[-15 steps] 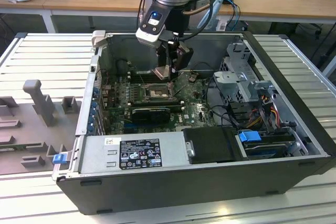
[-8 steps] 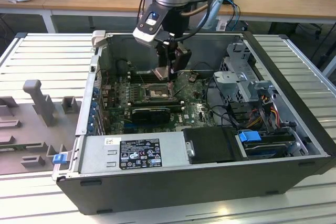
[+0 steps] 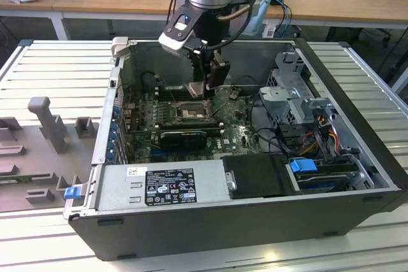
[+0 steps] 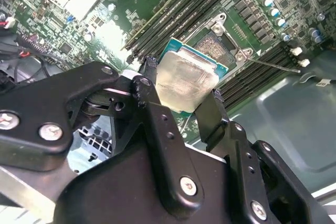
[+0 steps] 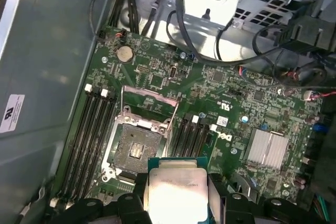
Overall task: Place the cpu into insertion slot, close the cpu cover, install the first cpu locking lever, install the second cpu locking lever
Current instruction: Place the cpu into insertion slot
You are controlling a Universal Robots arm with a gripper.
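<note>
My gripper (image 3: 207, 89) hangs inside the open computer case, just above the motherboard. It is shut on the cpu (image 4: 186, 80), a flat square chip with a pale silvery top, pinched at two opposite edges by the black fingers (image 4: 148, 85). In the first wrist view the cpu (image 5: 176, 192) sits level between the fingers, a short way off the insertion slot (image 5: 135, 148). The slot's black frame and brownish contact field lie bare. The cpu cover (image 5: 149, 94) stands swung up at the slot's far side. A thin locking lever (image 4: 273, 65) sticks out beside the insertion slot (image 4: 218, 45).
Long black memory slots (image 5: 92, 129) flank the socket on both sides. A black expansion card (image 3: 185, 137) lies near it, and a power supply (image 3: 159, 186) runs along the case front. A drive cage (image 3: 293, 93) with cables stands at the exterior view's right. A grey fixture (image 3: 38, 138) lies outside the case.
</note>
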